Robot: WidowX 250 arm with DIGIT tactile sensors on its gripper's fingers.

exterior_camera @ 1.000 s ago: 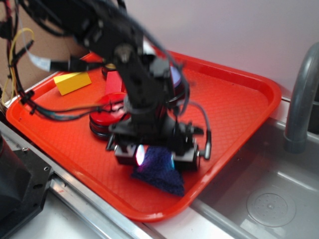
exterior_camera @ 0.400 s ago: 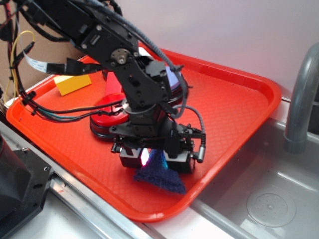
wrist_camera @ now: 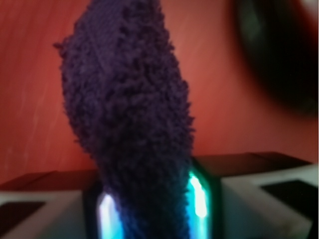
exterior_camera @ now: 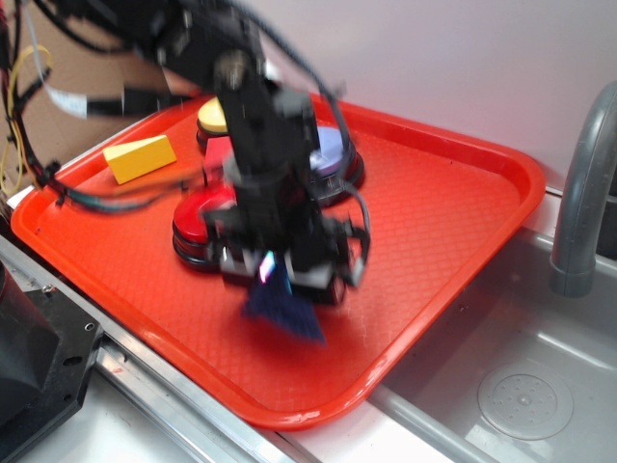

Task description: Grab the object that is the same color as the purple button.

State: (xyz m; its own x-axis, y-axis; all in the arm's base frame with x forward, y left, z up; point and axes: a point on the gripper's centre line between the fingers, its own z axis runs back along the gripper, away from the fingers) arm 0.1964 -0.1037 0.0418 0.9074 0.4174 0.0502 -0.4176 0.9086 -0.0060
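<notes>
Dark navy-purple terry cloth rag [exterior_camera: 281, 307], fuzzy and roughly triangular, hangs pinched between the two glowing fingers of the black robot gripper [exterior_camera: 273, 273], its loose end drooping over the textured floor of the red plastic tray [exterior_camera: 453, 207]; whether that end touches the tray cannot be told through the blur. The wrist view shows the rag [wrist_camera: 127, 114] rising out of the clamped jaws, the gripper [wrist_camera: 152, 204] squeezing it from both sides with lit pads [wrist_camera: 198, 196] pressed against the pile. Just behind the gripper sits a round red-topped push button [exterior_camera: 198, 227] on a black base, partly hidden by the arm. Farther back, the purple button [exterior_camera: 328, 154], a pale lavender-blue dome on a black base, lies beside a yellow-topped button [exterior_camera: 214, 118]. A yellow wedge [exterior_camera: 141, 158] rests near the tray's left rim. To the right of the tray, a grey metal sink [exterior_camera: 521, 386] and a grey curved faucet [exterior_camera: 583, 183] stand well apart from the rag.
</notes>
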